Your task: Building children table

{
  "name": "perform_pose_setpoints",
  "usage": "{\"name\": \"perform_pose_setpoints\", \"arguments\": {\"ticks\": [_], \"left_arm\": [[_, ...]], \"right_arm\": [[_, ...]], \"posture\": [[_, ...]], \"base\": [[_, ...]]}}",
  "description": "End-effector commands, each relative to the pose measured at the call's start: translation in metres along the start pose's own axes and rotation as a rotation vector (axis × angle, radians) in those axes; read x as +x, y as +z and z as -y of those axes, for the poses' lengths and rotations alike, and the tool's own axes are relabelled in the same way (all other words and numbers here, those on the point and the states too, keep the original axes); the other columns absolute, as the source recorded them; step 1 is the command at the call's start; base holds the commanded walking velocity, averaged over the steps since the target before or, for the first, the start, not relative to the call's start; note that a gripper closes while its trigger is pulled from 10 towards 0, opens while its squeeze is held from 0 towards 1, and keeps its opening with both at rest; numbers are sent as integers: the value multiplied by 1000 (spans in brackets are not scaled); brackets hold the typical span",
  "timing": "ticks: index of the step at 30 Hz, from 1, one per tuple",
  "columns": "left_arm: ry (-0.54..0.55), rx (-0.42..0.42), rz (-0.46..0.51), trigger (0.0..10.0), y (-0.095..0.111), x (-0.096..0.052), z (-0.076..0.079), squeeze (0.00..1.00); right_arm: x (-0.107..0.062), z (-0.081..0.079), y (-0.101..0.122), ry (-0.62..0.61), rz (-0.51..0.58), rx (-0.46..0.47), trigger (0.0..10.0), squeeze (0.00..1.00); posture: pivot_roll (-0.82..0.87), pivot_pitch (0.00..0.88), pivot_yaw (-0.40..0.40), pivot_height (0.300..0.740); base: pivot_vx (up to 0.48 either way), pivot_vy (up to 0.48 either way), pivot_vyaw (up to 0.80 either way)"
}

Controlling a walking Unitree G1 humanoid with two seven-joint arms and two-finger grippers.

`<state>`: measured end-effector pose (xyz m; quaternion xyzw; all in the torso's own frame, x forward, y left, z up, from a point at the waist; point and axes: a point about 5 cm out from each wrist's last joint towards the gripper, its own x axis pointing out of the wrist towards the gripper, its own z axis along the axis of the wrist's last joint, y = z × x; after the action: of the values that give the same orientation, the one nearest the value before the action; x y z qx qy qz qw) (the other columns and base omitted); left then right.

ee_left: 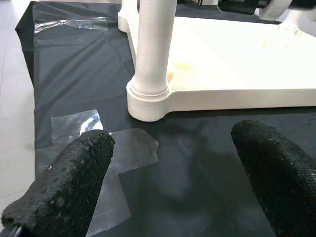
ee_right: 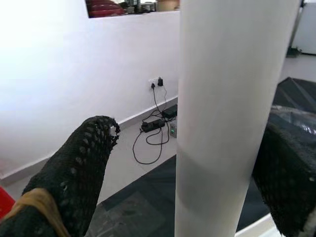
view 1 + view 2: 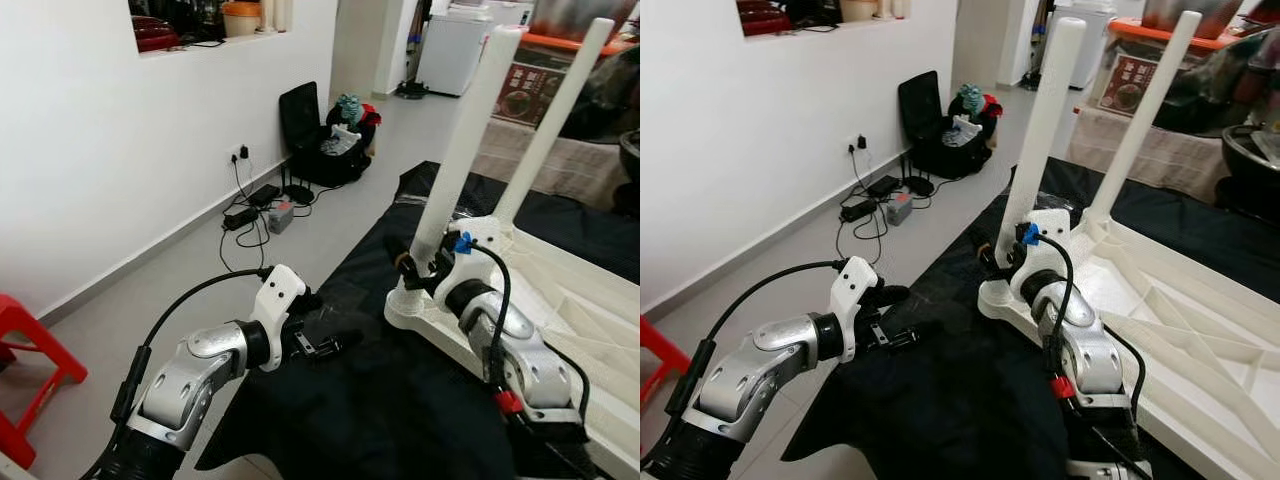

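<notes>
The white table (image 3: 1160,300) lies upside down on a black sheet (image 3: 970,400) on a raised surface, to the right. Two legs stick up from it. The near leg (image 3: 462,150) stands in its corner socket (image 1: 148,98). The right hand (image 3: 420,265) is low on this leg, its fingers (image 2: 84,163) apart on both sides; I cannot tell if they touch. The left hand (image 3: 325,345) hovers to the left, over the sheet, fingers apart and holding nothing.

The table looks like hard, light, smooth plastic. The round leg may slip, so I would hold it low, near the socket.

The far part of the table is cut off. Clear tape (image 1: 106,148) on the sheet is hard to see.
</notes>
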<state>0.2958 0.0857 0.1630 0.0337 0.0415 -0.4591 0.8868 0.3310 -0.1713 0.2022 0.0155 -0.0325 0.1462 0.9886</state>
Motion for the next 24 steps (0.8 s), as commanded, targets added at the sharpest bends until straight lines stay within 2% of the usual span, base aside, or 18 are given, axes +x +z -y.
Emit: {"name": "perform_pose_setpoints", "arguments": {"ticks": [1, 7, 17, 18, 19, 20, 24], "left_arm": [[0, 0, -11, 10000, -3, 1, 1, 0], [4, -1, -8, 10000, -3, 1, 0, 0], [5, -2, -5, 10000, -3, 2, 1, 0], [5, -1, -4, 10000, -3, 2, 2, 0], [6, -1, -3, 10000, -3, 2, 2, 0], [9, 0, -2, 10000, -3, 2, 2, 0], [16, -1, -4, 10000, -3, 0, 1, 0]], "right_arm": [[10, -11, 6, 74, 17, -57, 10000, 0], [20, -9, 2, 132, -3, -111, 10000, 0], [42, -17, -4, 180, -40, -111, 10000, 0], [48, -17, -5, 165, -48, -96, 4588, 0], [52, -17, -5, 152, -53, -86, 4588, 0], [55, -15, -6, 144, -55, -75, 0, 0], [55, -13, -6, 138, -44, -69, 0, 0]], "posture": [[89, 0, -77, 740], [99, 0, -85, 740], [112, 0, -96, 740], [116, 0, -100, 740], [121, 0, -105, 740], [124, 0, -108, 740], [126, 0, -112, 740]], "base": [[0, 0, 0], [0, 0, 0], [0, 0, 0], [0, 0, 0], [0, 0, 0], [0, 0, 0], [0, 0, 0]]}}
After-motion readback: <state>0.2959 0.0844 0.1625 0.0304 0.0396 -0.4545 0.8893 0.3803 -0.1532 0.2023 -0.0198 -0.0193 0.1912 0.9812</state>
